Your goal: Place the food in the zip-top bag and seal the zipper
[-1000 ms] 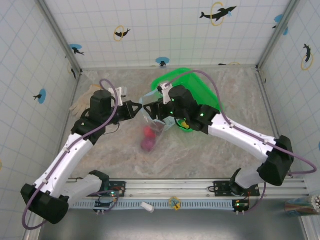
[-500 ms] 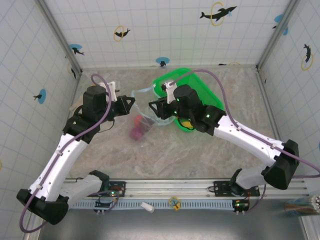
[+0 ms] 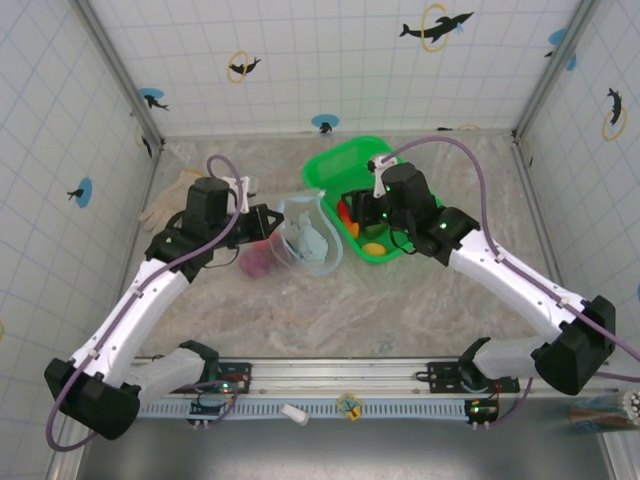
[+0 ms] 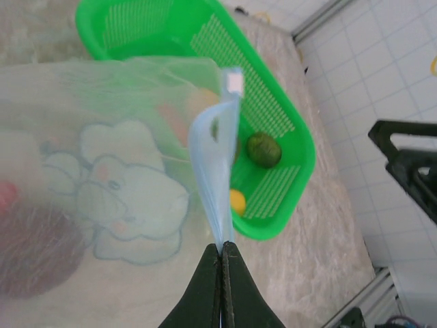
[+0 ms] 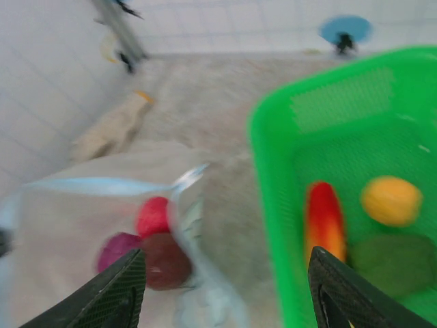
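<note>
Counter (image 3: 420,300): marbled, carried everything. Green mesh basket (image 3: 330,160) sat at the far middle, white glove (image 3: 165,205) far left.

Zip-top bag (image 3: 308,240) lay just left of the basket, touching or nearly touching its wall. It was slumped on the counter with its mouth lifted.

Left pincer (image 4: 221,247): jaws narrow, clamped on the zipper (image 4: 217,171) strip and holding that lip up.

Right pincer (image 5: 227,254): jaws wide, nothing in them, hovering over the basket's bag-side end.

Food: 3 pieces showed through the bag film: red (image 5: 153,215), dark maroon (image 5: 164,263), purple (image 5: 116,253). At least 3 were in the basket: long red-orange piece (image 5: 324,219), yellow piece (image 5: 390,199), green piece (image 5: 386,256).

Step in hand, my read: right arm picks the next piece from the basket. I'd say the loading was about half done, with the seal not started.

To do it well:
- Come straight down on 1 piece and close across its short side. Round toys roll, so centre the jaws.
- Keep clear of the mesh wall.
- Left arm should keep the lip high and taut so the mouth gapes. The film is floppy and would collapse if slackened.

Orientation: the mouth faced up and toward the basket, closed bottom toward the left arm's side, where the loaded food sat. The zipper's long axis ran from the left pincer away toward the basket, ending in a small white tab (image 4: 233,82).
</note>
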`<action>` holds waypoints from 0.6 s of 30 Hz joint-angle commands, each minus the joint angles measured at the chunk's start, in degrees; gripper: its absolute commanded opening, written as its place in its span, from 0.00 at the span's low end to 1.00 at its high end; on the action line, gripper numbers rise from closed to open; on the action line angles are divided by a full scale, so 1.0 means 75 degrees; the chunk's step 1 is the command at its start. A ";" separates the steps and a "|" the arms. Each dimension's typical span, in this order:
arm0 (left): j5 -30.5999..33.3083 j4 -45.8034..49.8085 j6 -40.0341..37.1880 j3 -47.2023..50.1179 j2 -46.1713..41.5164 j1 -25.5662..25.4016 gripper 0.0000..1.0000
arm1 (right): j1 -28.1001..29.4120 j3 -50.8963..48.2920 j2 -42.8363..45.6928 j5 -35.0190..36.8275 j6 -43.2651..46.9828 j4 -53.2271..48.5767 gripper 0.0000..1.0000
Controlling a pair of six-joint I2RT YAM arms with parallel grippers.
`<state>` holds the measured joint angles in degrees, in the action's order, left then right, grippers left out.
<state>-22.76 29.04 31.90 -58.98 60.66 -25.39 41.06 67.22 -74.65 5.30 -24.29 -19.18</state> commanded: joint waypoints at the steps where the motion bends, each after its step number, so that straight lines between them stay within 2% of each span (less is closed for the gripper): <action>1: -0.0353 -0.0476 0.0144 0.0127 -0.0070 0.0021 0.00 | -0.0616 -0.0315 -0.0259 -0.0373 -0.0197 -0.0587 0.72; 3: -0.0352 -0.0582 0.0180 0.0172 -0.0062 0.0021 0.00 | -0.0823 -0.0415 -0.0500 -0.0643 -0.0032 -0.0638 0.74; 11: -0.0126 -0.0781 0.0149 0.0189 -0.0066 0.0016 0.00 | -0.1394 -0.0086 -0.2110 -0.0565 0.0181 -0.0864 0.86; 14: -0.0088 -0.0732 0.0096 0.0163 -0.0108 0.0009 0.00 | -0.1408 0.0471 -0.2978 -0.0327 0.0362 -0.1132 0.92; 15: -0.0088 -0.0709 0.0087 0.0167 -0.0128 0.0016 0.00 | -0.1408 0.0767 -0.3310 -0.0193 0.0417 -0.1368 0.99; 18: -0.0095 -0.0704 0.0075 0.0245 -0.0196 0.0022 0.00 | -0.1426 0.1412 -0.4094 -0.0248 0.0755 -0.1676 1.00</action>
<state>-23.73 24.77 32.97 -57.78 60.53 -25.39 30.33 72.86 -102.24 2.79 -21.32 -28.56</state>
